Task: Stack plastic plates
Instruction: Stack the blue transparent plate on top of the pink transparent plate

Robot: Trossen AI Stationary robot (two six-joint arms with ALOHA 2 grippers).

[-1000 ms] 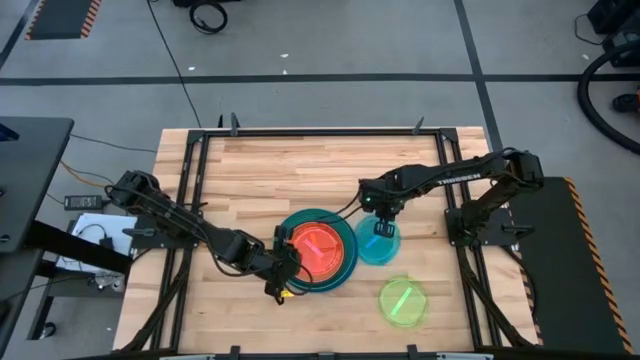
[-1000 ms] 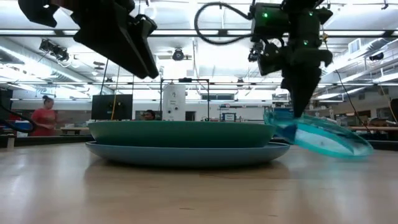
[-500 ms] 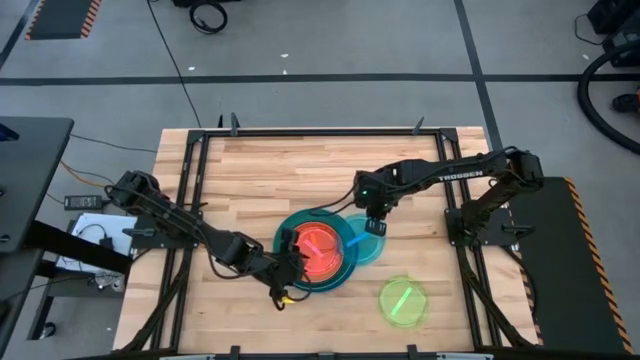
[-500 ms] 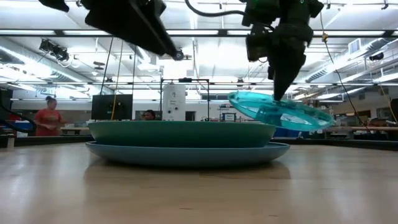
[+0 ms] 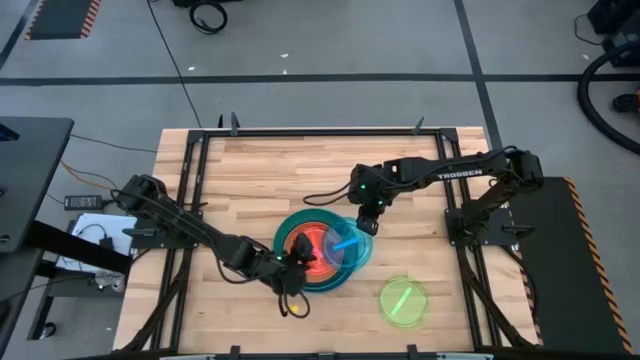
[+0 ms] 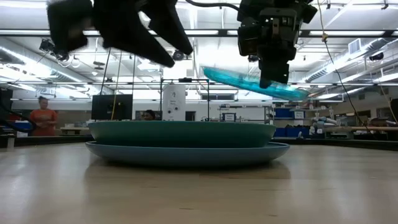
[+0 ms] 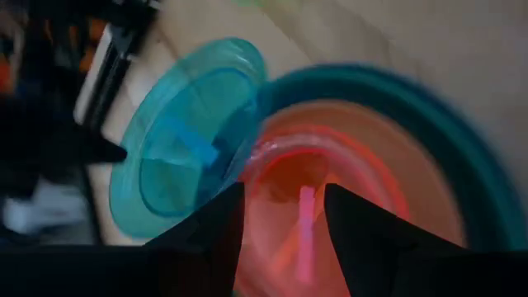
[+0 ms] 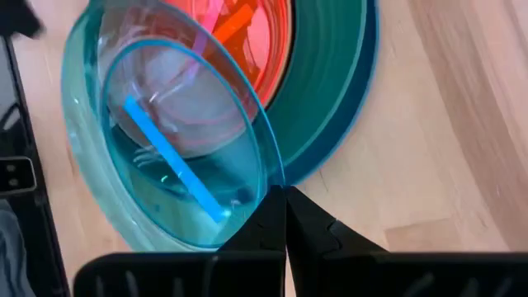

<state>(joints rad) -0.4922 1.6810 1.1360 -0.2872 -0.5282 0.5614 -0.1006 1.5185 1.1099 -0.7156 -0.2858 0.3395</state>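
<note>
the right gripper [image 8: 285, 216] is closed on the rim of the cyan plate [image 5: 346, 243], holding it tilted in the air above the stack [image 6: 186, 142]. the left gripper [image 7: 280, 216], fingers parted, hovers over the orange plate [image 5: 312, 248].

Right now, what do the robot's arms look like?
Both arms are dark and jointed. The right arm has white TROSSEN lettering along it and a small green light near its wrist. A black cable loops beside it. Each end effector ends in two dark fingers.

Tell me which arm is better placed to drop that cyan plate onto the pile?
The right. Its fingers pinch the cyan plate's rim, holding it tilted above the orange plate in the stack. The left gripper holds nothing.
</note>
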